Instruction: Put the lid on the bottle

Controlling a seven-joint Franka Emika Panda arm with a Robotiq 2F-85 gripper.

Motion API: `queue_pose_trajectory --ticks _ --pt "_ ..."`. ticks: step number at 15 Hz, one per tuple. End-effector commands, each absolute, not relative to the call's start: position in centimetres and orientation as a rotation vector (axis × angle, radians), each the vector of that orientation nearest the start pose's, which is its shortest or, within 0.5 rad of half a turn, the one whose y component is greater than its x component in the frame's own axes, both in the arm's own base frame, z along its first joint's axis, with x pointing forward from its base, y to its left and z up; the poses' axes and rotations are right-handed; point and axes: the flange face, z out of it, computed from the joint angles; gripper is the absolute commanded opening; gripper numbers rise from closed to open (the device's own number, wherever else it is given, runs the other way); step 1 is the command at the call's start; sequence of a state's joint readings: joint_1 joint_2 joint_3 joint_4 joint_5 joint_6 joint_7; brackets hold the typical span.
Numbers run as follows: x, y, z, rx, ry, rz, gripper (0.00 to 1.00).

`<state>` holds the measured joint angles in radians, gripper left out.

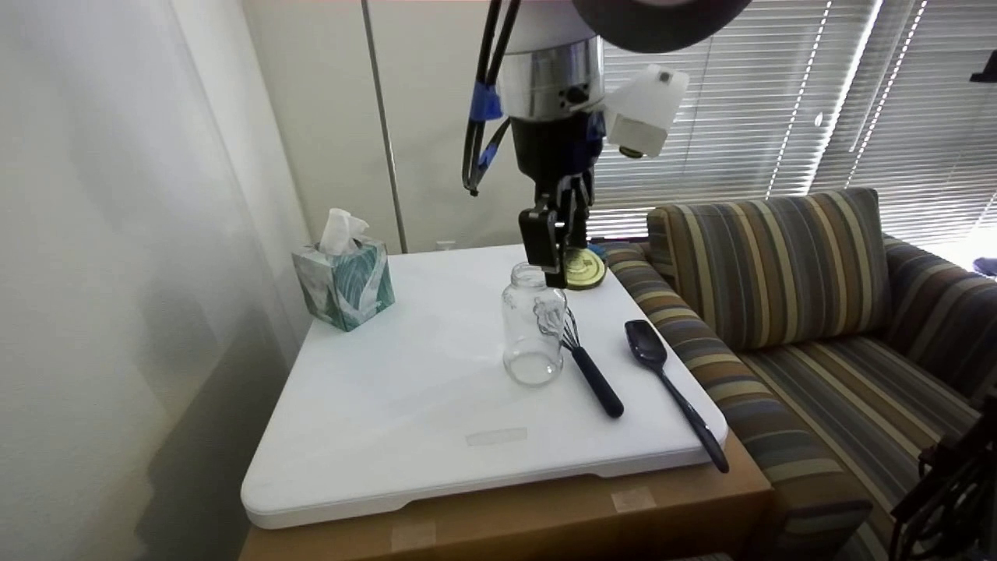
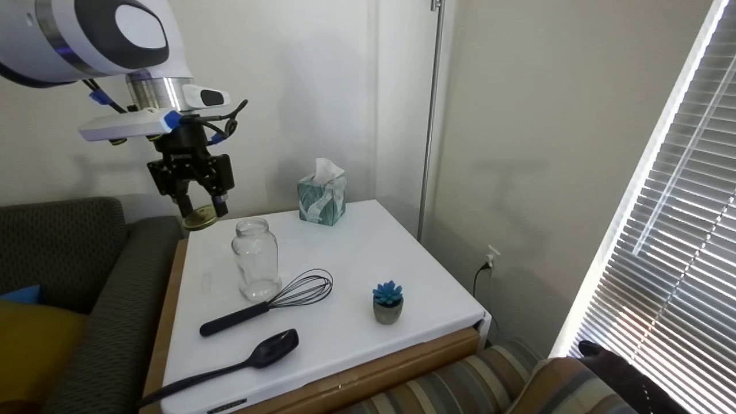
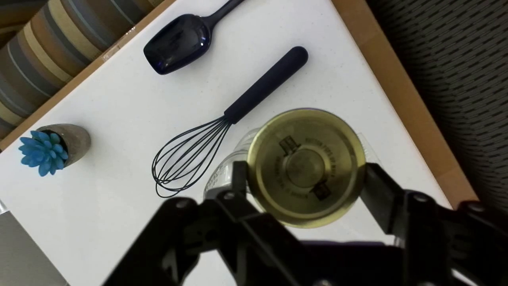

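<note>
The lid (image 3: pixel 305 169) is a round gold-yellow disc with a darker centre, and it shows in both exterior views (image 1: pixel 586 269) (image 2: pixel 200 218). My gripper (image 3: pixel 304 175) is shut on its rim, one finger on each side, and holds it in the air. The bottle (image 2: pixel 256 261) is a clear glass jar standing upright and open on the white table. It also shows in an exterior view (image 1: pixel 532 335), with its upper right partly behind a finger. In the wrist view the lid and a finger hide much of the bottle (image 3: pixel 223 171). The lid is beside the bottle's mouth, apart from it.
A black-handled whisk (image 2: pixel 241 318) lies close beside the bottle. A dark spoon (image 2: pixel 270 349) lies near the table edge. A teal tissue box (image 1: pixel 347 284) stands by the wall. A small blue potted plant (image 2: pixel 387 310) stands on the white table (image 2: pixel 356 253). A striped armchair (image 1: pixel 771 273) adjoins it.
</note>
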<state>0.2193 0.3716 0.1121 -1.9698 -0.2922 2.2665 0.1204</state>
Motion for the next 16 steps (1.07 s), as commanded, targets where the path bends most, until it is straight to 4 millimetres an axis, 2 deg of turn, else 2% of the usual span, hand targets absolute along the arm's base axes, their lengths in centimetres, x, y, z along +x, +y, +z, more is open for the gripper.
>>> queue_pose_trajectory --ticks 1,9,16 --pt "58.3 18.3 27.9 -3.265 -0.652 0.045 0.47" --pt "62.8 16.7 29.1 -3.267 -0.619 -0.020 0.47" --pt "66.3 13.6 26.5 -3.198 -0.548 0.079 0.47"
